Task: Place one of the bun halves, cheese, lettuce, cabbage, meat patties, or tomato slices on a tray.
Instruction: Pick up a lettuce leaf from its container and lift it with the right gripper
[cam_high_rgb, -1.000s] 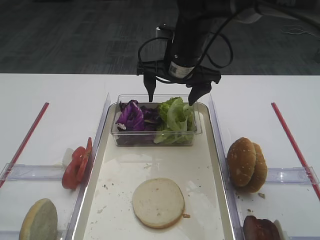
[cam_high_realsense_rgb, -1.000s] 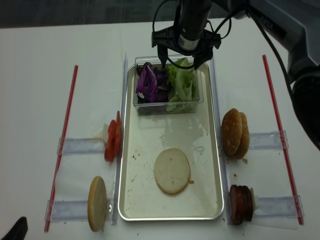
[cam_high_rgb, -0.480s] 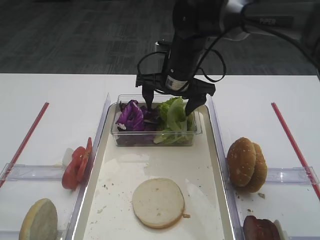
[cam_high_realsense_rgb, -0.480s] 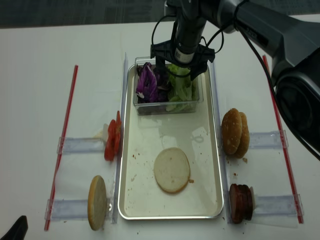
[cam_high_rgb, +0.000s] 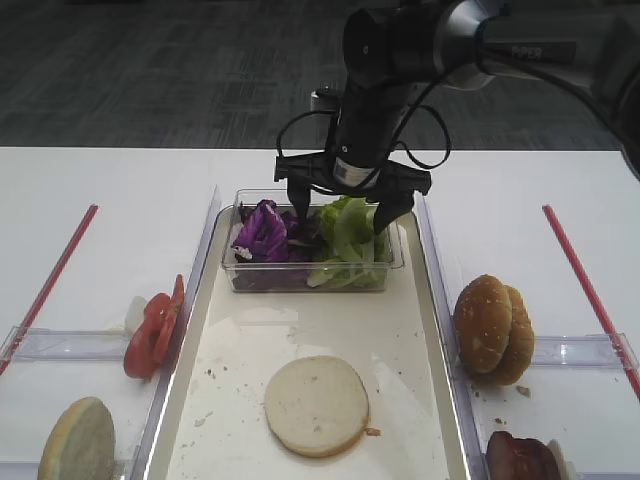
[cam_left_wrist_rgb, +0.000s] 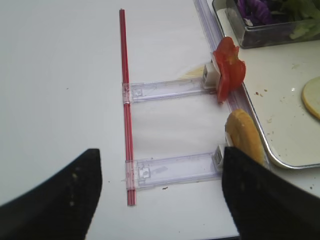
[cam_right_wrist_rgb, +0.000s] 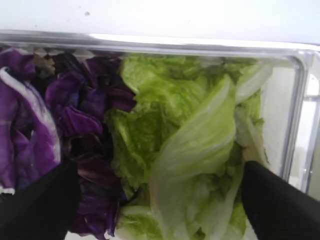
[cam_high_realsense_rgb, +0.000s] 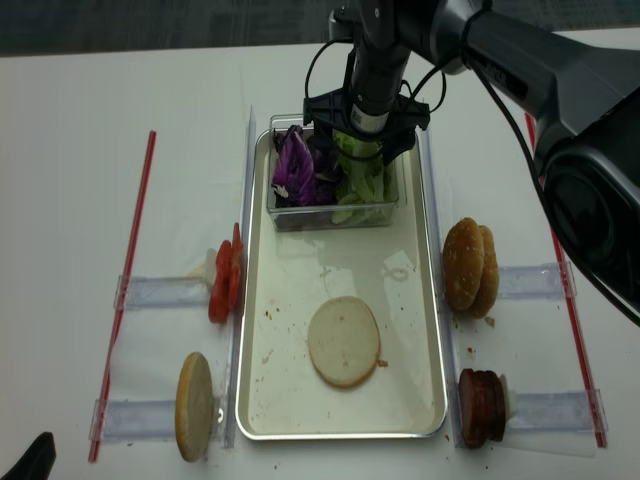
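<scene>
Jaws of the right gripper (cam_right_wrist_rgb: 160, 200) stand wide apart, straddling the lettuce (cam_right_wrist_rgb: 190, 150) between them

Lying around the tray (cam_high_realsense_rgb: 255, 300): three bun halves (cam_high_realsense_rgb: 344, 341), two tomato slices (cam_high_realsense_rgb: 224, 285), two meat patties (cam_high_realsense_rgb: 478, 407).

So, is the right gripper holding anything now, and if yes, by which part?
Nothing is held. The right gripper is open, lowered into the clear tub, with its fingers on either side of the lettuce but not closed on it.
</scene>
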